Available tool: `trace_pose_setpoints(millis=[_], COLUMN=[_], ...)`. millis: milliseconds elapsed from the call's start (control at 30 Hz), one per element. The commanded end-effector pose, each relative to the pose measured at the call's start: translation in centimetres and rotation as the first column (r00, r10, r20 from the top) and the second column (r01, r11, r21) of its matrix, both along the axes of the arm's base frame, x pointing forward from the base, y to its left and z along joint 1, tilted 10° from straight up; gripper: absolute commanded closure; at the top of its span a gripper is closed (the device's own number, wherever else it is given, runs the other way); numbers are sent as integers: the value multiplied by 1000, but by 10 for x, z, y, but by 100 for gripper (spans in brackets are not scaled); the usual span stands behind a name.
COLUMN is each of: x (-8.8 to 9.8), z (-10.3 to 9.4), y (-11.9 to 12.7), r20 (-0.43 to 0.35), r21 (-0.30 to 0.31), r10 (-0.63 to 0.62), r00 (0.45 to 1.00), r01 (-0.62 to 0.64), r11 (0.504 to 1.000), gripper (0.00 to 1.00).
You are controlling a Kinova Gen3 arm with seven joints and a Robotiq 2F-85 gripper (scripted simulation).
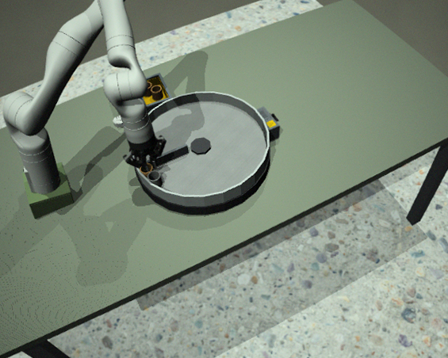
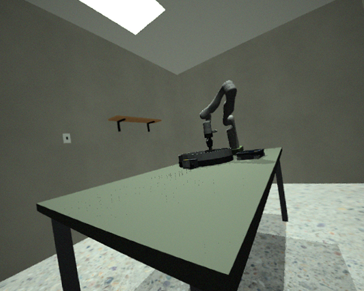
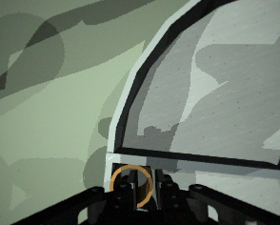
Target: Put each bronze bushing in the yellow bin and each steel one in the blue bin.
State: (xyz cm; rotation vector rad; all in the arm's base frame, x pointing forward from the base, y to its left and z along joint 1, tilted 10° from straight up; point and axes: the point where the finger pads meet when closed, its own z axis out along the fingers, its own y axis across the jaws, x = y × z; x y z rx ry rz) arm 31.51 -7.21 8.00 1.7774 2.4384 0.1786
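Observation:
A bronze bushing (image 1: 141, 171) (image 3: 112, 185) stands upright on the turntable (image 1: 227, 165), in the corner between the rim and the dark bar. A steel bushing (image 1: 156, 182) stands beside it. My gripper (image 1: 148, 160) (image 2: 210, 149) (image 3: 146, 179) points down at the bronze bushing, fingers slightly apart and not closed on anything. In the wrist view one finger overlaps the ring's opening and the other is outside its right edge; their depth is unclear. The yellow bin (image 1: 151, 101) holds bronze bushings (image 1: 157, 93), partly hidden by the arm. The blue bin cannot be made out.
The dark bar (image 1: 172, 155) (image 3: 205, 161) reaches from the rim toward the dark hub (image 1: 201, 146). The raised rim (image 1: 269, 148) (image 3: 129, 86) surrounds the turntable. A small box (image 1: 274, 128) (image 2: 190, 164) with a yellow patch sits against its far side from the robot base.

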Motion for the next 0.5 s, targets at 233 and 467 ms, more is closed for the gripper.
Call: trace_pose_setpoints(millis=[233,467], x=[1,1], z=[-6,-6], y=[0,0], r20=[-1,-1], r21=[0,0], r10=[-2,-2], r00=[1000,1000], r01=[2,2], r11=[1000,1000], gripper=[82,82])
